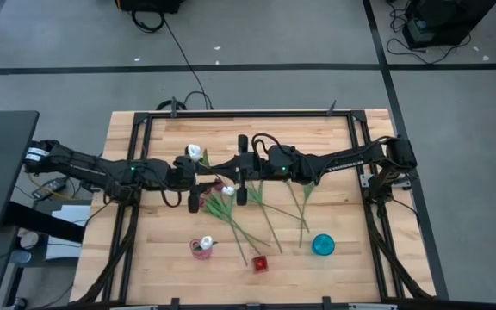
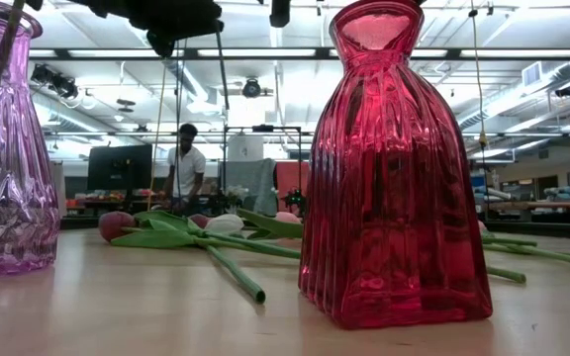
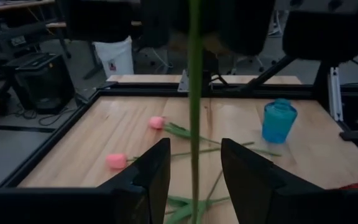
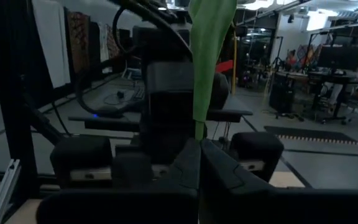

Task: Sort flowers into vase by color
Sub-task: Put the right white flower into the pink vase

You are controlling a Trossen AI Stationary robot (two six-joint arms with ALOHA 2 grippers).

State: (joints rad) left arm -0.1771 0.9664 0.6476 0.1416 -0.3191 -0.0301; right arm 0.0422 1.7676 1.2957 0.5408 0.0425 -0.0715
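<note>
Wooden table point(image 1: 127, 258), black-framed, with two dark arms reaching in from the left and right edges and meeting over the middle.

Along the edge farthest from the arms, three small vases, well apart: pink vase point(image 1: 201, 248) toward the left corner with a white bloom standing in it, red vase point(image 1: 260, 263) in the middle, blue vase point(image 1: 323, 244) toward the right.

Between the arms and the vases, loose flowers point(image 1: 269, 222) lying flat on the wood, thin stems crossing one another, a few pink heads pointing towards the left edge.

Raised above the middle of the table, right gripper point(image 4: 199, 155) pinched tight on a green stem point(image 3: 194, 93), one broad leaf standing up from the closed fingertips.

Facing it and just beside it, left gripper point(image 3: 194, 168) with fingers parted, straddling that same stem without clearly touching it; no grip there.

Beside the left gripper in the high view, on the side away from the vases, one white tulip point(image 1: 195, 152). Not clear whether this head belongs to the pinched stem.

Beyond the table in the low view, a person point(image 2: 186, 163) standing in the room.
</note>
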